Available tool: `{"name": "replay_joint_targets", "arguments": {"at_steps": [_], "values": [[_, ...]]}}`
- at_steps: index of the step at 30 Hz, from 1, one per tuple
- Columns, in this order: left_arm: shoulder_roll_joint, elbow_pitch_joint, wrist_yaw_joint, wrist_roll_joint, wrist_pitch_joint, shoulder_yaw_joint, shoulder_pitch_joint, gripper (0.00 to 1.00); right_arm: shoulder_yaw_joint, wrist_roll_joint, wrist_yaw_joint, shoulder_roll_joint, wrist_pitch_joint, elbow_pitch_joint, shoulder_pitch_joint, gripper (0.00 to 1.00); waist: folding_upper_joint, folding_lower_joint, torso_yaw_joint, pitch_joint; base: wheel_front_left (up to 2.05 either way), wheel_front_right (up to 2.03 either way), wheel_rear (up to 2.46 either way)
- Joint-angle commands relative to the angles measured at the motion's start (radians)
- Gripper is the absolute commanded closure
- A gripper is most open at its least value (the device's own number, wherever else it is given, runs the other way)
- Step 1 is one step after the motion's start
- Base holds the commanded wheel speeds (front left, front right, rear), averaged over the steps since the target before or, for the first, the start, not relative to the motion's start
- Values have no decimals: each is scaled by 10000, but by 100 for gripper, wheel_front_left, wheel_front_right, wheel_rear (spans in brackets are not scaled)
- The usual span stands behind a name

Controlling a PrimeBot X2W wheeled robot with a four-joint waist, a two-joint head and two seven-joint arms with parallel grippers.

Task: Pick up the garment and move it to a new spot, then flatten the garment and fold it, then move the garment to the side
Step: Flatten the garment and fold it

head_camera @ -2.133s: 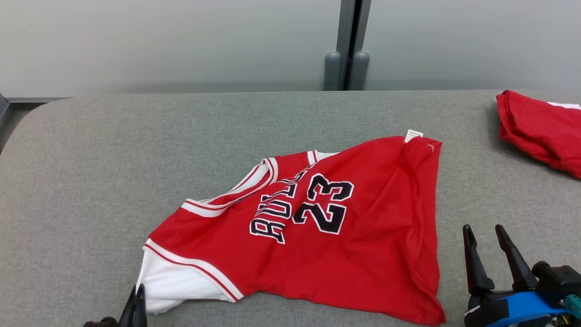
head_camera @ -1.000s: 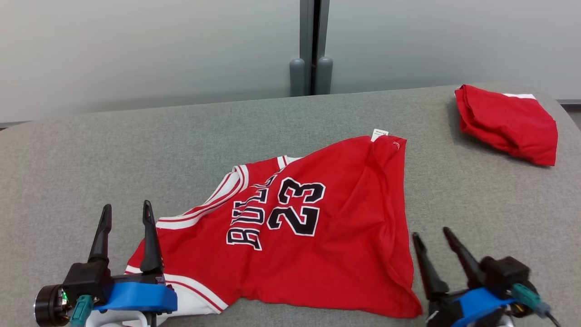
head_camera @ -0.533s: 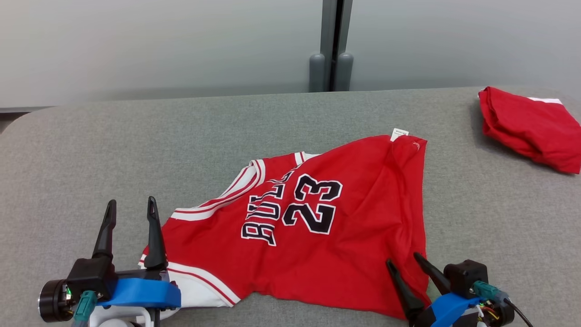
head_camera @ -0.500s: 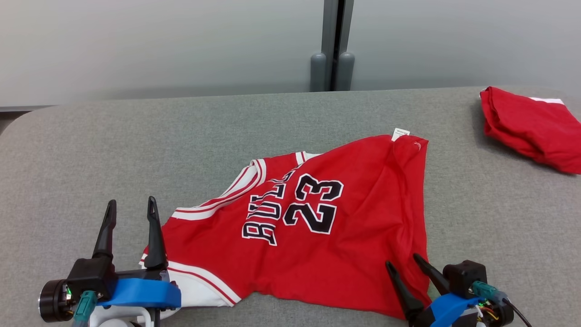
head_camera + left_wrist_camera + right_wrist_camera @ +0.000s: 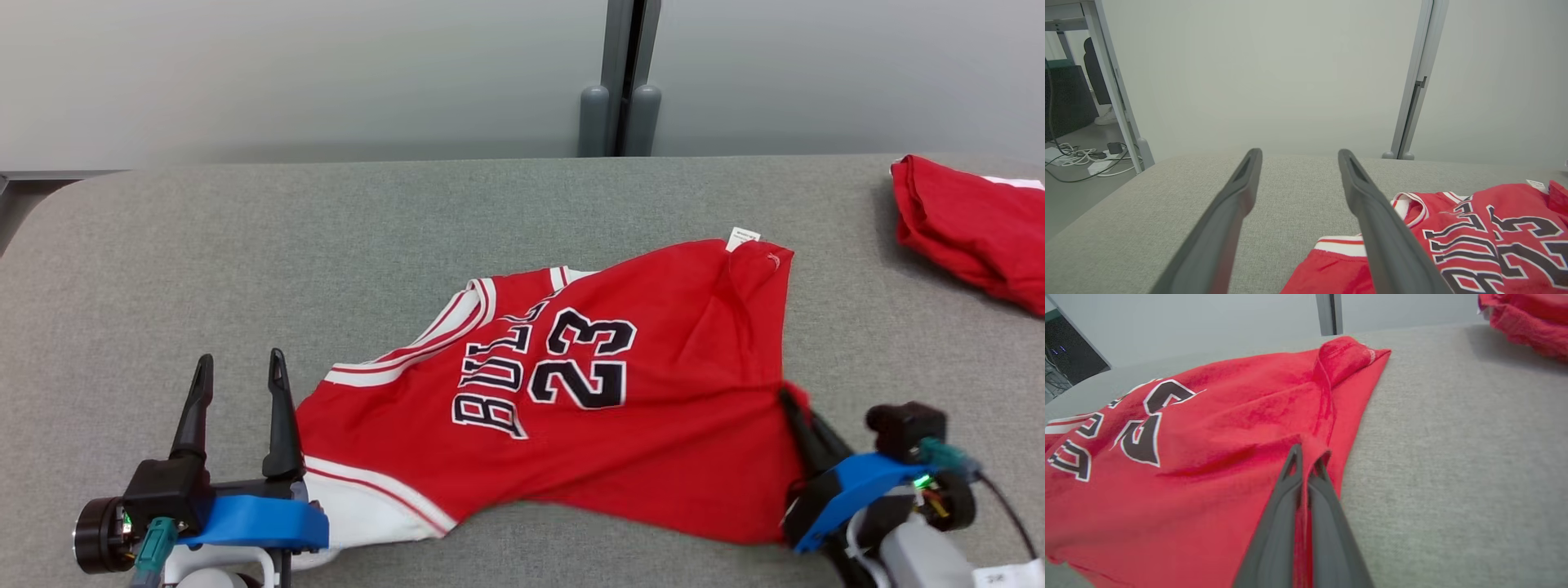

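So the red jersey (image 5: pixel 571 392) was spread front-up in the middle of the grey padded table (image 5: pixel 326 245), with the 23 showing. The white-trimmed shoulder end was toward the left and the hem toward the right, and it was rumpled along the right side.

The right gripper (image 5: pixel 793 408) was clamped shut on the jersey's right edge. In the right wrist view a small ridge of red cloth was seen pinched between the dark fingers. An edge grip like that was probably chosen so the shirt could be lifted or dragged from one side instead of being bunched up from the middle.

The left gripper (image 5: pixel 241 359) was held with its fingers spread wide and nothing between them, parked just beside the shoulder end. Presumably that was so the opposite end could be grabbed next and the thing carried stretched between both arms. A second red garment (image 5: pixel 971 220) was left folded at the far right of the table, well apart.

Compared with half a second earlier, the right fingers had been spread apart over the near right corner of the hem. Now they were closed on the edge a bit further up, and the cloth was drawn taut toward them. The left gripper hadn't been closed or shifted. The head view itself had been nudged a little, so small offsets shouldn't be read as shirt movement.
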Motion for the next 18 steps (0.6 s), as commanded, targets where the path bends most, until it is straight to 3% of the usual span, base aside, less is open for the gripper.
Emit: {"name": "replay_joint_targets", "arguments": {"at_steps": [1,6,8,9,18], "values": [[-23,30,-20,30,-46,3,-135,0,-116,124,3,-115,-74,168,-218,100,0,0,9,0,0,0,0],[-29,76,-42,40,-46,-5,-119,0,-364,646,3,-337,-83,777,-487,100,0,0,45,-43,0,0,0],[-32,85,-31,15,-46,25,-50,0,-106,981,4,-258,-124,743,-520,28,0,0,-2,-76,0,0,0],[-31,93,-27,-6,-45,55,-4,0,-44,1135,3,-295,-188,758,-503,0,0,0,-48,-97,0,0,0],[-38,123,-85,18,-46,195,199,0,-206,1281,3,-638,-782,258,-126,0,0,0,-398,-360,0,0,0]]}}
